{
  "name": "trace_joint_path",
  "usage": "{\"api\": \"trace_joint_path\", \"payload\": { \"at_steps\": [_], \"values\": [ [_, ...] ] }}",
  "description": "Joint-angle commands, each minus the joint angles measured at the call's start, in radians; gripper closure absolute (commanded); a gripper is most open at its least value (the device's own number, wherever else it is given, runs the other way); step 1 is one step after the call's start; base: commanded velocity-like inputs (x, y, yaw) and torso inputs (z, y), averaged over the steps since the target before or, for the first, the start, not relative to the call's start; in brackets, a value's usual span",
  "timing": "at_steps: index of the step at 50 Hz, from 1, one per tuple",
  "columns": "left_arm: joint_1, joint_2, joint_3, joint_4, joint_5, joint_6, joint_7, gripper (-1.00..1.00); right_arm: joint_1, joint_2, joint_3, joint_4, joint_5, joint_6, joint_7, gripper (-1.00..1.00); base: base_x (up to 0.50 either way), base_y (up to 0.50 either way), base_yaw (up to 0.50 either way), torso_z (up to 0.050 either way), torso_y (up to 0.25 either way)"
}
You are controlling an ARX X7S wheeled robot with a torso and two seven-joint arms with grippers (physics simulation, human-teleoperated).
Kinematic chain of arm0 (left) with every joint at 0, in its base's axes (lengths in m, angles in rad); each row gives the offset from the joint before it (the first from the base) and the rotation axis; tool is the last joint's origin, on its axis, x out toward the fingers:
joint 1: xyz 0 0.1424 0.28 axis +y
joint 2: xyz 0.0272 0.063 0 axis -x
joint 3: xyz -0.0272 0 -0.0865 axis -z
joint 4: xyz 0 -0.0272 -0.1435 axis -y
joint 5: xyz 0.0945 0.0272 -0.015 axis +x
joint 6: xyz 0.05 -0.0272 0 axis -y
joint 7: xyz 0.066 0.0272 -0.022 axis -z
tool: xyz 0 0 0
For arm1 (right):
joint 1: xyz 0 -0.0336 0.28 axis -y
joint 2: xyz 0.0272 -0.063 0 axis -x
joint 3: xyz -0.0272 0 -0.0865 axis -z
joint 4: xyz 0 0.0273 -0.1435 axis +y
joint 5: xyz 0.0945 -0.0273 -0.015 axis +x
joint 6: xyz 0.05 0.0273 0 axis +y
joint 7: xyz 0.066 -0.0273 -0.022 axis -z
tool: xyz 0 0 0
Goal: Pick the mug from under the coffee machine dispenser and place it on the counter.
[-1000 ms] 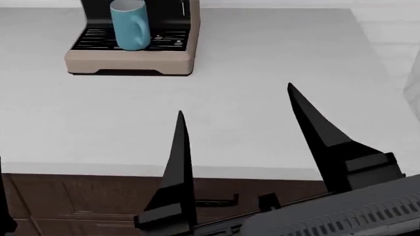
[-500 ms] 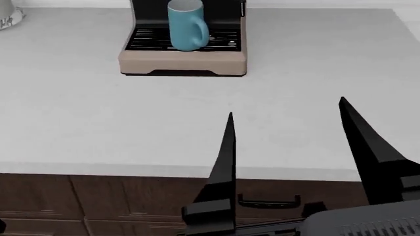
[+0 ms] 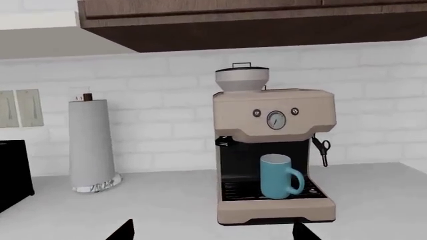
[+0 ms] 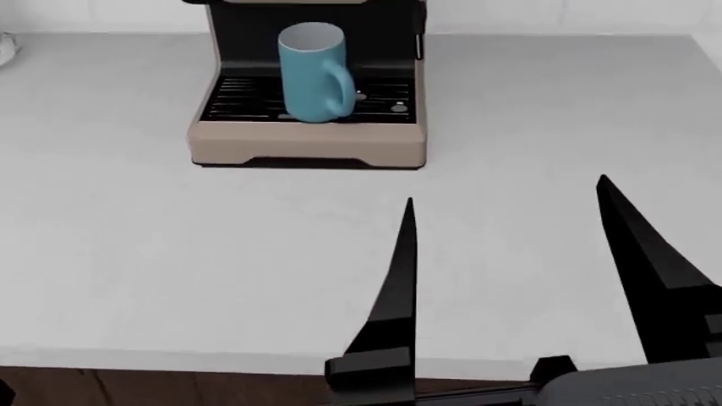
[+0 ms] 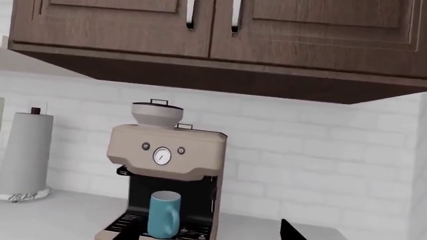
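The light-blue mug (image 4: 310,72) stands upright on the black drip tray of the beige coffee machine dispenser (image 4: 307,145), handle to the right in the head view. It also shows in the left wrist view (image 3: 280,176) and the right wrist view (image 5: 163,215), under the machine's spout. My right gripper (image 4: 505,189) is open and empty above the whitish counter (image 4: 147,254), nearer than the machine and to its right. My left gripper (image 3: 213,231) is open and empty, facing the machine from a distance. It is out of the head view.
A paper towel roll (image 3: 92,145) stands left of the machine against the white brick wall. A black appliance (image 3: 13,172) sits further left. Dark wooden wall cabinets (image 5: 220,30) hang above the machine.
The head view has shifted forward: the machine and mug sit lower and nearer in it, and the drawers have nearly dropped out of view. My right gripper stays open, now further over the counter.
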Motion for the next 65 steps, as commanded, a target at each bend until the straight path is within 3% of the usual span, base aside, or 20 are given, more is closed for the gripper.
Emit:
{"api": "trace_joint_path", "payload": {
  "at_steps": [1,65],
  "values": [
    [0.000,0.005,0.004,0.000,0.007,-0.006,0.000,-1.00,0.010,-0.001,-0.029,0.004,-0.013,-0.017,0.001,-1.00,0.33,0.00,0.00,0.000,0.000],
    [0.022,0.012,-0.045,0.000,-0.017,-0.032,0.000,-1.00,-0.159,-0.002,0.090,0.029,-0.032,0.010,-0.025,-1.00,0.28,0.00,0.00,0.000,0.001]
  ]
}}
